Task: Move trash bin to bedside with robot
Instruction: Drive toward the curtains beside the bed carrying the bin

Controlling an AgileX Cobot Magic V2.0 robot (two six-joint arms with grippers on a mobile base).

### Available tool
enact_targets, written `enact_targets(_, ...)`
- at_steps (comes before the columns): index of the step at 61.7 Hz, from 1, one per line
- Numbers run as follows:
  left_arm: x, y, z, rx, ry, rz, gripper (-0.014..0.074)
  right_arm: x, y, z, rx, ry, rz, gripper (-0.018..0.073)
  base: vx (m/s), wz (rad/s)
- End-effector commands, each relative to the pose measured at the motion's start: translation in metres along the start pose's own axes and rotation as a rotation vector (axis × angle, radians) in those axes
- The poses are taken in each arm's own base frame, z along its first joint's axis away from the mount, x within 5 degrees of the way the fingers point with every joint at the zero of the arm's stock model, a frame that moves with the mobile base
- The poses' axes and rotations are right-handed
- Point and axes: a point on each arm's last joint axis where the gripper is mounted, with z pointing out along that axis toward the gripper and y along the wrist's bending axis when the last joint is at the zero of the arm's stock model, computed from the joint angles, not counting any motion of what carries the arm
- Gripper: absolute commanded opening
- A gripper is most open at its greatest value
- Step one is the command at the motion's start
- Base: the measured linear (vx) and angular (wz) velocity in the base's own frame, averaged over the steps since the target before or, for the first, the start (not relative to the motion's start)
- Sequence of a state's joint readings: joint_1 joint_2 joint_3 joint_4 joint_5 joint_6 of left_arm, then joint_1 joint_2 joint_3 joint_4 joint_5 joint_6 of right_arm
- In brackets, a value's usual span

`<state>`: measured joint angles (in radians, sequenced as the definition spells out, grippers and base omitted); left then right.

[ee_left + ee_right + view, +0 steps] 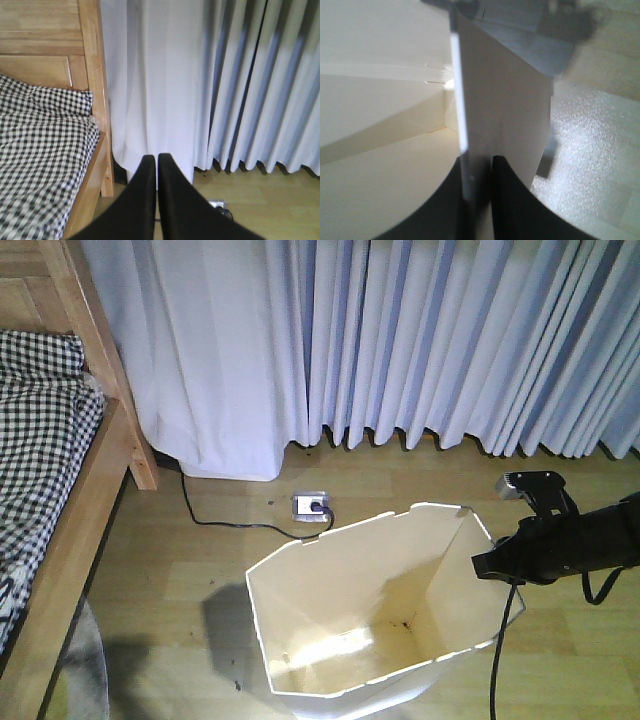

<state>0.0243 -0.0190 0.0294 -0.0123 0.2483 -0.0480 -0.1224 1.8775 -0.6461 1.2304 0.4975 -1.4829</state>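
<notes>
Bin: white faceted plastic trash bin (335, 585), cream inside, held tilted above the floor with its wide rim open upward; a few dark specks lie on its bottom.
Bin position: right of the bed, clear of the frame with a strip of floor between, and in front of the curtain.
Right hand: the right hand (480, 159) is clamped on the bin's right wall, one black finger inside and one outside, with the thin rim edge between them. In the front view it (480, 565) sits at the rim's right side on a thin black arm (580, 545), a cable hanging below.
Left hand: the left hand (156, 165) is narrow, its fingers nearly touching and nothing between them; it is raised toward the curtain beside the bed post.
Bed: light-brown wooden bed frame (85, 540) carrying black-and-white checkered bedding (40, 430).
Floor: light wooden floor (190, 570) with a small white socket box (310, 506) and a black cord (225, 523) behind the bin.
Backdrop: pale pleated curtain (420, 340) reaching the floor.
</notes>
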Motion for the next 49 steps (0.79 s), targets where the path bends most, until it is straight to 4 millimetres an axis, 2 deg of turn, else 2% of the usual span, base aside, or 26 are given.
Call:
enact_targets(1, 0.0027, 0.0001, 0.0016, 0.005, -0.051, -0.012, -0.0006, -0.0165, 0.0161, -0.016, -0.133, -0.096, 0.048, -0.0003, 0.29, 0.01)
enact_targets(49, 0.0027, 0.0001, 0.0016, 0.005, -0.051, -0.012, -0.0006, -0.0165, 0.0161, -0.016, -0.133, -0.096, 0.048, -0.0003, 0.24, -0.01)
